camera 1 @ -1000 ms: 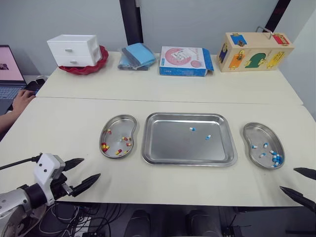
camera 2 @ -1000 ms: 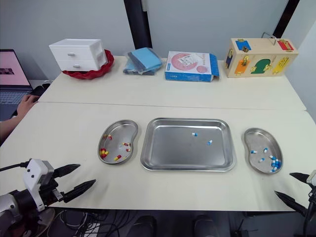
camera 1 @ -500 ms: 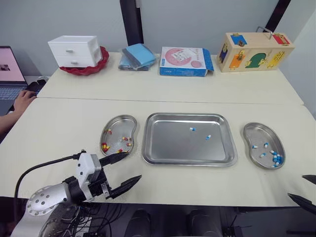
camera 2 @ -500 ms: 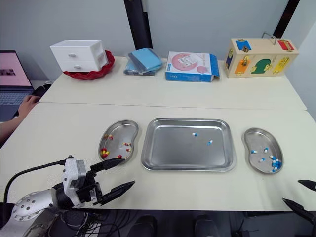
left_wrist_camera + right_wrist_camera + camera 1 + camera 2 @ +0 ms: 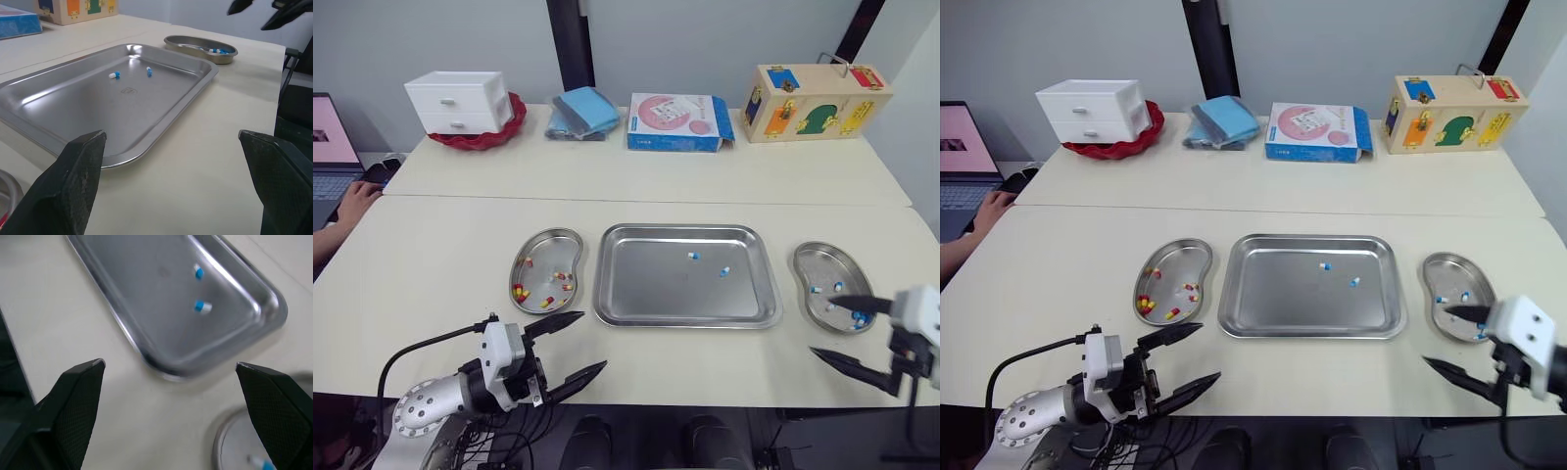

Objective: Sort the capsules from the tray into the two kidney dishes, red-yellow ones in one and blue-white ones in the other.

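- A pale table (image 5: 431, 255) carries the job, with the steel tray (image 5: 685, 319) at its middle.
- Two blue-white capsules (image 5: 694, 256) lie apart in the tray's far right part; I see no red-yellow ones in the tray.
- Left of the tray, a kidney dish (image 5: 548, 257) holds red-yellow capsules. Right of the tray, the other dish (image 5: 829, 259) holds blue-white ones.
- The left gripper (image 5: 592, 341) hovers off the tray's near left corner, spread wide and empty. The right gripper (image 5: 820, 326) hangs right of the tray over that dish's near edge, equally wide and empty.
- Likely risks: small, smooth capsules may squirt from closing fingertips across the slick tray, or a low fingertip may knock the dish and spill it.
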Robot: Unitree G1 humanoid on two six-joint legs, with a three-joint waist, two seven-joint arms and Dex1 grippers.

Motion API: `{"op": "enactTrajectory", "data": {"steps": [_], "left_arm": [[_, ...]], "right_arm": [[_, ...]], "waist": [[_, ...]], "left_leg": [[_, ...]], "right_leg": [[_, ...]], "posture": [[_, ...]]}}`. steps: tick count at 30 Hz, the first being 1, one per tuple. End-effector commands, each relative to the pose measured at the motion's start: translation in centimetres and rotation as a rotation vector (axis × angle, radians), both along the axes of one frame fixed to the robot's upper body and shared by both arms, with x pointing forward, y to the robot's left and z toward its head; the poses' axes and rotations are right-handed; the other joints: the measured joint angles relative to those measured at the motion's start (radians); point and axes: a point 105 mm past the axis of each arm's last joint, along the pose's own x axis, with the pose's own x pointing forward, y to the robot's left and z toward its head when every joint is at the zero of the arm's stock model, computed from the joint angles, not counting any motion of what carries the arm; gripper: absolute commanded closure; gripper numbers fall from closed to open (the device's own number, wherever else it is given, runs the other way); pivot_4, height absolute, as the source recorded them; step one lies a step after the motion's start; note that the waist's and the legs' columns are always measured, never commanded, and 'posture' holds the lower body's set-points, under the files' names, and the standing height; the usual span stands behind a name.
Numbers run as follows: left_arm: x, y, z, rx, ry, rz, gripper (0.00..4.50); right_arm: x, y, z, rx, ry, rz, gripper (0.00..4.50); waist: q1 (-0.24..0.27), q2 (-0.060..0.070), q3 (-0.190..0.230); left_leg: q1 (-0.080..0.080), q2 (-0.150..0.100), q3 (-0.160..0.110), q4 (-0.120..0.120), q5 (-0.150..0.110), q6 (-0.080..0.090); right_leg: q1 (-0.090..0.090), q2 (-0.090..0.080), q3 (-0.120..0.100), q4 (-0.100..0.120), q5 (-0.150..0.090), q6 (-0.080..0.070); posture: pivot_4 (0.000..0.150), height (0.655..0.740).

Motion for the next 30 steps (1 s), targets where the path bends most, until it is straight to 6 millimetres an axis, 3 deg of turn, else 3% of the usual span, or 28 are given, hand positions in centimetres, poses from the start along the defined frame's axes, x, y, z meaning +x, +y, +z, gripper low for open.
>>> {"op": "enactTrajectory", "data": {"steps": [1,4,7,12,20,27,30], "left_arm": [[-0.1,-0.8,0.3,-0.012,-0.045,-0.02,0.03],[-0.1,-1.4,0.3,-0.015,-0.066,-0.032,0.0],[0.0,-1.6,0.3,-0.023,-0.073,-0.021,0.0],[0.3,-1.8,0.2,-0.025,-0.08,-0.012,0.0],[0.8,-2.1,0.1,-0.031,-0.092,-0.001,0.0],[1.1,-2.2,0.0,-0.035,-0.097,0.007,0.0],[1.0,-2.2,0.0,-0.038,-0.098,0.008,0.0]], "right_arm": [[2.1,2.5,0.1,0.014,-0.014,0.033,0.0],[4.7,4.4,-0.2,0.009,-0.031,0.06,0.38],[6.5,5.9,-0.7,-0.029,-0.027,0.094,1.31],[10.5,8.2,-1.5,-0.095,-0.04,0.113,1.31],[15.0,10.5,-3.2,-0.183,0.002,0.134,1.31],[16.4,11.1,-4.5,-0.182,0.074,0.131,1.31],[16.3,10.9,-5.1,-0.202,0.09,0.138,1.84]], "waist": [[0.001,0.0,0.0],[0.002,0.0,0.001],[0.002,0.0,0.001],[-0.003,0.001,0.001],[-0.001,0.001,0.001],[-0.002,0.001,0.001],[-0.003,0.001,0.001]], "left_leg": [[0.0,0.0,0.0,0.0,0.0,0.0],[-0.001,0.0,-0.001,0.0,0.0,0.0],[-0.002,0.0,-0.001,0.0,0.0,0.0],[-0.002,0.0,-0.001,0.0,0.0,0.0],[-0.006,0.0,-0.001,0.0,0.0,0.0],[-0.007,0.0,-0.001,0.0,0.0,0.0],[-0.007,0.0,-0.001,0.0,0.0,0.0]], "right_leg": [[0.0,0.0,0.0,0.0,0.0,0.0],[-0.001,0.0,-0.001,0.0,0.0,0.0],[-0.002,0.0,-0.001,0.0,0.0,0.0],[-0.003,0.0,-0.001,0.001,0.0,0.0],[-0.008,0.0,-0.001,0.002,0.0,-0.001],[-0.009,0.0,-0.001,0.002,0.001,-0.001],[-0.01,0.0,-0.001,0.002,0.001,-0.001]], "posture": [[0.15,0.74],[0.15,0.74],[0.15,0.74],[0.15,0.74],[0.15,0.74],[0.15,0.74],[0.15,0.74]]}}
